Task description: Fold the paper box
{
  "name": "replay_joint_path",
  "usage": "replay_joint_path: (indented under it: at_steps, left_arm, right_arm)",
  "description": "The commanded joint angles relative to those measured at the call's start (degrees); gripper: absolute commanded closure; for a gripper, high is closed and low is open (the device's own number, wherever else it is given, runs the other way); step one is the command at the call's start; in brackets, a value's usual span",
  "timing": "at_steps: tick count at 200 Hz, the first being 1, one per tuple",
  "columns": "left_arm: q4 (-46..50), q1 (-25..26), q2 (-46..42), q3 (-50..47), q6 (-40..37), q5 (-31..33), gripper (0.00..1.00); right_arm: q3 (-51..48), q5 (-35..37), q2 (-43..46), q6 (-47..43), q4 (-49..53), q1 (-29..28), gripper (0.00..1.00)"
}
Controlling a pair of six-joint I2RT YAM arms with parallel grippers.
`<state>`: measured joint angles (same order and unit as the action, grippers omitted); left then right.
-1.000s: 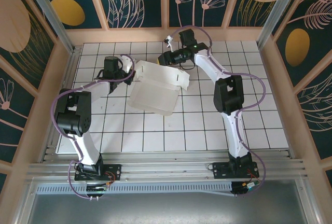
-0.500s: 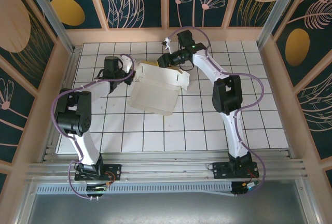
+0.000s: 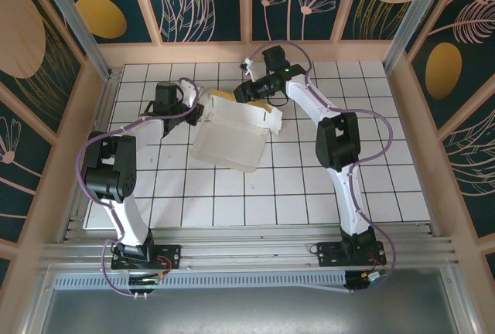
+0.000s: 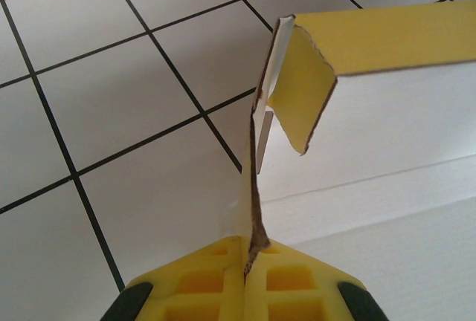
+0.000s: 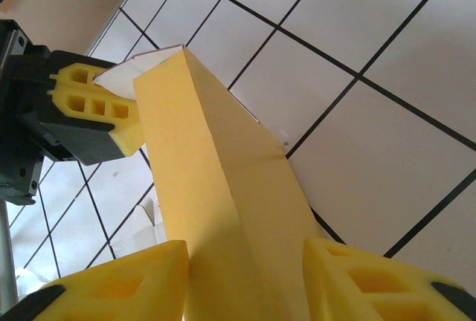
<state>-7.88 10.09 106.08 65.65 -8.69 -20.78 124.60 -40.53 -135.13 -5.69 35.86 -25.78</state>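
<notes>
**Paper box, part-folded, on the tiled table between both claws.**
The paper box (image 3: 230, 139) lies on the table (image 3: 309, 195), pale white face up, its far wall raised and showing yellow behind. At the box's left edge, the left claw (image 4: 249, 265) is clamped tight on a thin card flap. At the box's far edge, the right claw (image 5: 245, 276) stands partly open astride a yellow flap; contact there cannot be confirmed.

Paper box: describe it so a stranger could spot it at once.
On the white tiled table, look toward the far middle, between the left arm and the right arm. The thin card paper box sits there: pale white with yellow flaps, unlike the jointed arms.
</notes>
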Motion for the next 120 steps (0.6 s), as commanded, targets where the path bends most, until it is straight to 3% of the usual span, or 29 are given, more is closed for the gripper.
replay_joint_path:
  at_steps: [1,34,64,120]
  left_arm:
    - [-0.1,0.4,0.6,2.9,0.5,-2.5,1.00]
    - [1.0,0.4,0.7,4.2,2.0,-3.2,1.00]
    - [4.9,0.3,3.3,8.4,7.9,-3.8,1.00]
    - [4.6,0.4,5.1,10.6,15.6,-10.5,1.00]
  right_arm:
    - [1.2,1.2,-2.5,-2.1,4.0,-1.1,0.53]
    - [1.4,1.4,-2.9,-2.3,4.7,-1.0,0.55]
    - [1.4,1.4,-2.8,-1.4,3.9,-1.1,0.57]
    - [0.4,1.9,-2.7,-0.5,2.5,-1.4,0.61]
